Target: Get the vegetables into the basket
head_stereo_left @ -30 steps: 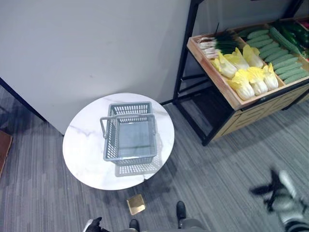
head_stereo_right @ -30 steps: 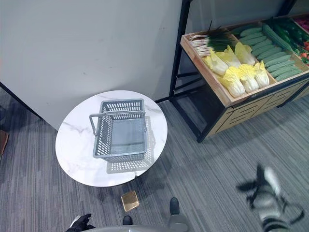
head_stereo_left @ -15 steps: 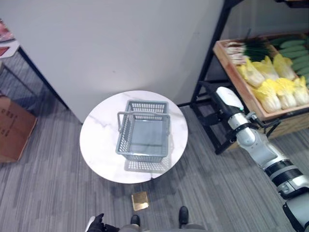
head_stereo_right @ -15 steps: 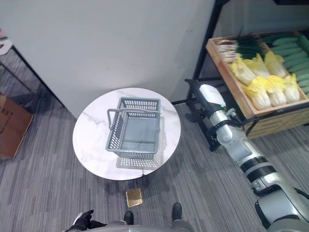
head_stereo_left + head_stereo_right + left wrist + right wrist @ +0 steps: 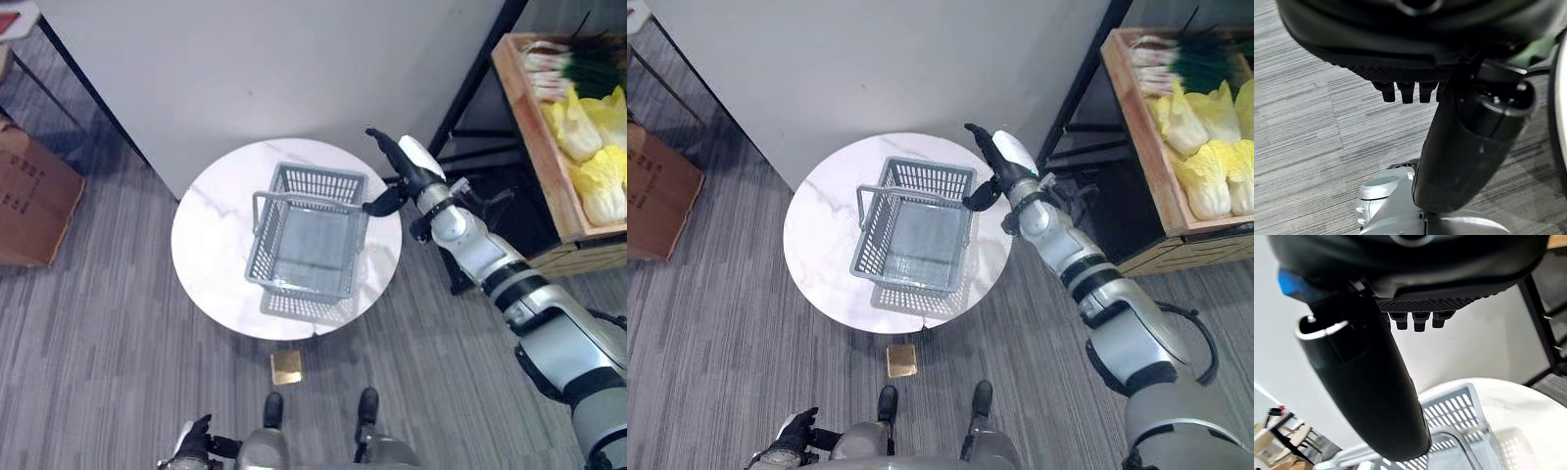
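An empty grey plastic basket (image 5: 261, 257) with its handles up stands on a round white marble table (image 5: 211, 235). My right hand (image 5: 409, 164) hovers over the basket's far right corner, open, fingers straight and thumb (image 5: 382, 204) spread toward the rim; its wrist view has the basket (image 5: 1464, 406) just past the thumb. The vegetables, yellow-white cabbages (image 5: 1205, 147) and spring onions (image 5: 1176, 64), lie in a wooden crate (image 5: 1138, 147) on the shelf at the right. My left hand (image 5: 193, 439) hangs low by my side, open and holding nothing.
A black shelf frame (image 5: 480, 78) stands between table and crate. A white wall panel (image 5: 274, 69) rises behind the table. A cardboard box (image 5: 29, 196) sits at the left, and a small gold square (image 5: 286, 367) lies on the carpet in front of the table.
The camera has shifted, so the whole scene sits differently. My right arm has swung from in front of the shelf to above the basket's far right corner.
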